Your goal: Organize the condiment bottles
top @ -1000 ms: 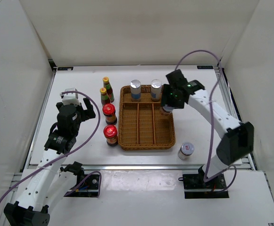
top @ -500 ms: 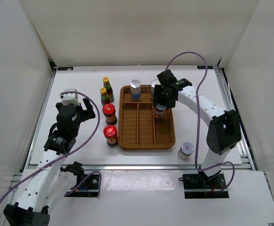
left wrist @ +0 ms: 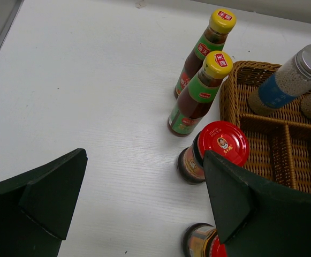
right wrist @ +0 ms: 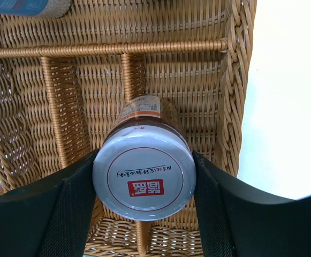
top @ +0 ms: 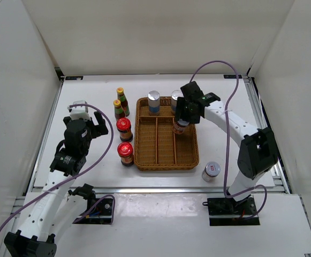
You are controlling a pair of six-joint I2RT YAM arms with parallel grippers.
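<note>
My right gripper (top: 182, 120) is shut on a white-lidded jar (right wrist: 143, 179) and holds it over the right compartment of the wicker tray (top: 166, 163). Two silver-capped blue-white bottles (top: 153, 101) (top: 175, 99) stand in the tray's back section. A second white-lidded jar (top: 211, 171) stands on the table right of the tray. Two yellow-capped sauce bottles (left wrist: 198, 93) (left wrist: 209, 48) and two red-lidded jars (left wrist: 215, 151) (top: 126, 153) stand left of the tray. My left gripper (left wrist: 144, 198) is open and empty above the table, left of the red-lidded jars.
White walls enclose the table on three sides. The tray's three long compartments (top: 157, 140) hold nothing. The table's front edge (top: 155, 188) runs just below the tray.
My right gripper carried the white-lidded jar a little leftward and down over the tray's right compartment. The left arm has not moved.
</note>
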